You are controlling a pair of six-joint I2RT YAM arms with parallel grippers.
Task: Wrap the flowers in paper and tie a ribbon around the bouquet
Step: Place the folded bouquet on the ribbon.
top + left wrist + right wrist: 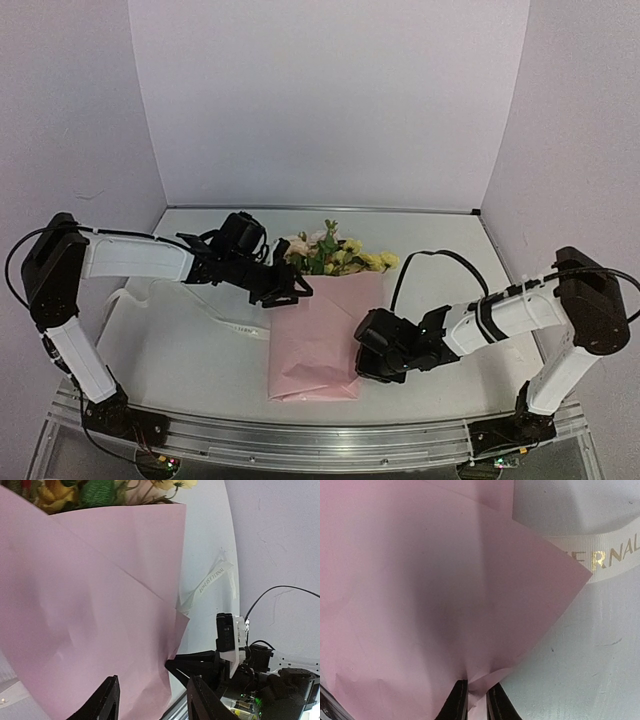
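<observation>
The pink paper (315, 345) lies folded over the flowers (335, 255), whose pink and yellow blooms and green leaves stick out at the far end. My right gripper (366, 358) is at the paper's right edge and is shut on it; in the right wrist view its gripper (476, 702) pinches a crumpled fold of paper (420, 590). My left gripper (292, 290) hovers at the paper's upper left corner, and its jaws (155, 702) stand open over the sheet (90, 610) with nothing gripped. The white ribbon (236, 323) lies flat to the left of the paper.
A lettered stretch of ribbon (605, 555) runs under the paper's corner. The ribbon (212, 577) also trails over the white table (190, 360). White walls close in the back and both sides. A metal rail (300, 445) runs along the near edge.
</observation>
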